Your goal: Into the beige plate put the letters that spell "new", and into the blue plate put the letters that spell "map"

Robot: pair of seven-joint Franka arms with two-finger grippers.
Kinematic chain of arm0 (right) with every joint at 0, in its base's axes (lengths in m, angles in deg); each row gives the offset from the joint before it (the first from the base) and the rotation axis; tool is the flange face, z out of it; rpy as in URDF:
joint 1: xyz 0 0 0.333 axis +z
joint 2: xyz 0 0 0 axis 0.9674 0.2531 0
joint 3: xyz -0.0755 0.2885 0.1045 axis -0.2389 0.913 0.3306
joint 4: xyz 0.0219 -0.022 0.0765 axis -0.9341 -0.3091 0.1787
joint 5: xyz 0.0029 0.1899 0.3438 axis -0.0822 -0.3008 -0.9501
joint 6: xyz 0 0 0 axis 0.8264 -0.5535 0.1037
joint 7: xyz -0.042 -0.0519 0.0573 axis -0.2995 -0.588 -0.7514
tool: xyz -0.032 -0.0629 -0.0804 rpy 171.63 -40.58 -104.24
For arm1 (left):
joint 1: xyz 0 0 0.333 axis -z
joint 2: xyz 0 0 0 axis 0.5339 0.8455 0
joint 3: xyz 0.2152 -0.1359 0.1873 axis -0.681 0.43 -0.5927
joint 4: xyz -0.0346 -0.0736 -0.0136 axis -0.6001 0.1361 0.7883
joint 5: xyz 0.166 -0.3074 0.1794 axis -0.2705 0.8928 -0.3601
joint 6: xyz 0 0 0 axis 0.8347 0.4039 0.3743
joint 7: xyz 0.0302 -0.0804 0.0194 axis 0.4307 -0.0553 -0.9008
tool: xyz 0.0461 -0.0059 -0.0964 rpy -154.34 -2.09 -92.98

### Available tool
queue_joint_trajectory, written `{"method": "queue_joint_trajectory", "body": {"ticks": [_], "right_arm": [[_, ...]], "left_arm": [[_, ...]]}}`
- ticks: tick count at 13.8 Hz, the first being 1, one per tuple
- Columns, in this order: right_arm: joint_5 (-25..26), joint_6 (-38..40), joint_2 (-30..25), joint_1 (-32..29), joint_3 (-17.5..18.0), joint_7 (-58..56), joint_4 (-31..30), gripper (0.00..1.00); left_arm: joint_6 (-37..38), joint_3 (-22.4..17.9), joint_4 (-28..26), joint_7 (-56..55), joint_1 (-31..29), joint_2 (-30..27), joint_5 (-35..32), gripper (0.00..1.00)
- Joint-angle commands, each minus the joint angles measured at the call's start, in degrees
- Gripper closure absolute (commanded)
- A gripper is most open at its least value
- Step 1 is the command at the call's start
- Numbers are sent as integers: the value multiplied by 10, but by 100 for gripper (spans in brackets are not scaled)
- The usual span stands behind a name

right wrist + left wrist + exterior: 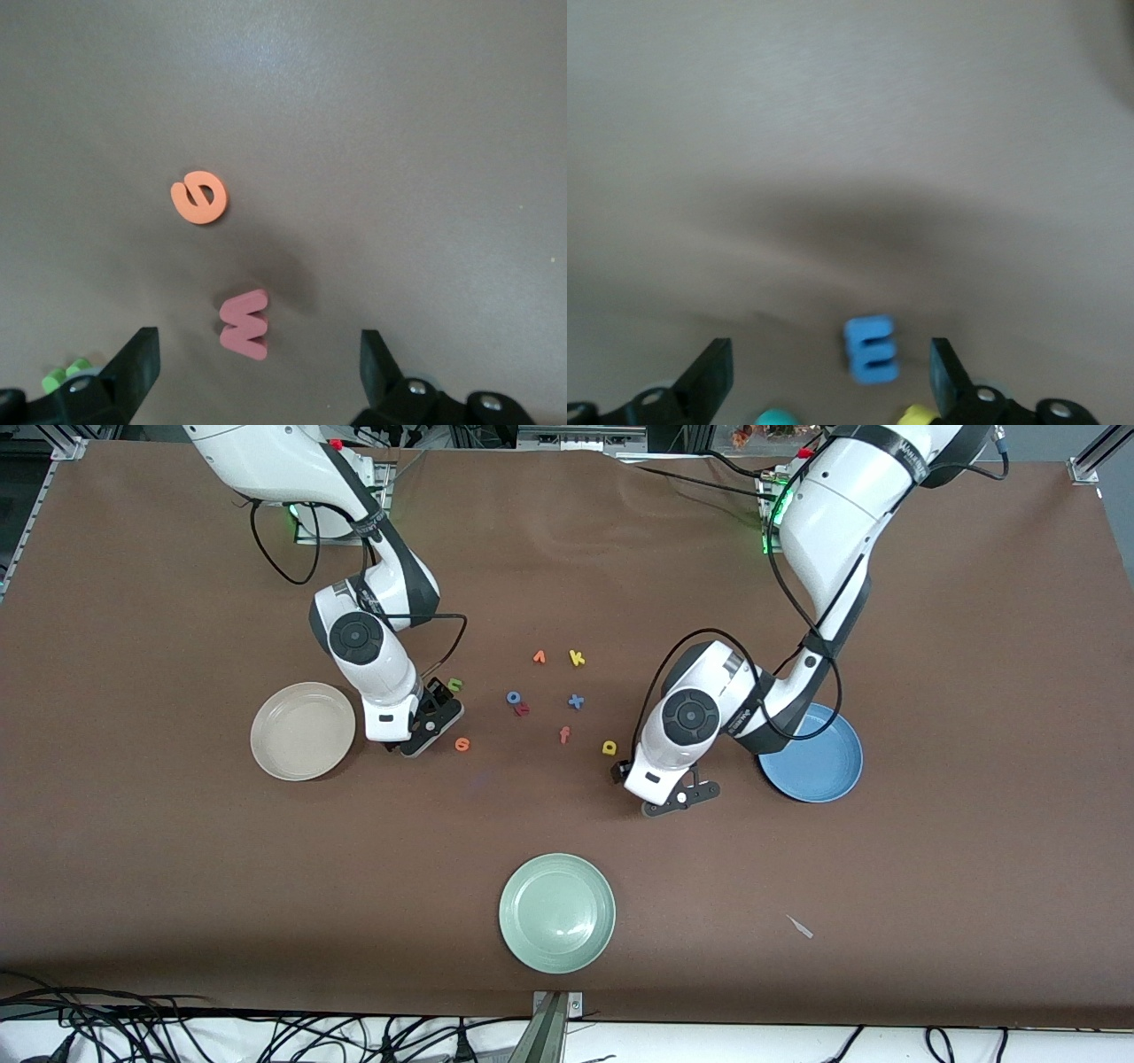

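Fingers of both grippers stand spread wide, nothing held: left gripper (pixel 828 376) shows 2 dark fingertips (pixel 713 372) with a periwinkle-blue m (pixel 871 349) on the cloth between them, not touched; right gripper (pixel 257 372) shows 2 fingertips (pixel 137 359) apart with a salmon-pink w (pixel 244 324) lying on edge between them, also not touched. Brown table (pixel 177 868) carries 3 plates: beige plate (pixel 303 731) toward the right arm's end, blue plate (pixel 819 766) toward the left arm's end and partly under the left arm, pale green plate (pixel 557 912) nearest the front camera, all 3 bare inside. Left gripper (pixel 680 795) sits low about a plate's width from the blue plate; right gripper (pixel 431 722) sits low just beside the beige plate. Letters on the table between the arms: green n (pixel 454 685) at the right gripper, orange e (pixel 462 744) near it, yellow a (pixel 609 747) near the left gripper, yellow k (pixel 577 658), orange v shape (pixel 539 657), blue o (pixel 513 697), blue x (pixel 576 701), orange-red f (pixel 564 734). In the left wrist view a teal bit (pixel 775 416), likely the p, pokes out at the edge. No task letter is in any plate.
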Motion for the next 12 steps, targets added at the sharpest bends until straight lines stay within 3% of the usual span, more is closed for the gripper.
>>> {"method": "queue_joint_trajectory", "body": {"ticks": [1, 3, 7, 8, 10, 11, 12], "right_arm": [[22, -9, 6, -2, 1, -11, -2, 0], [23, -9, 12, -2, 1, -11, -3, 0], [23, -11, 17, 7, 2, -12, -3, 6], [23, -12, 20, 7, 2, -12, -2, 9], [23, -20, 27, 10, 2, -12, -2, 13], [23, -23, 29, 10, 2, -12, -2, 19], [23, -23, 29, 10, 2, -12, -2, 29]], "left_arm": [[-33, 0, 8, -12, 7, 21, -19, 14], [-31, 2, 2, -6, 11, 22, -19, 31], [-25, 4, -6, -6, 11, 19, -19, 36], [-19, 4, -8, -5, 12, 18, -18, 47], [-16, 4, -12, -3, 11, 18, -19, 81], [-15, 4, -12, -2, 10, 18, -19, 94], [-15, 4, -12, -4, 9, 16, -19, 100]]}}
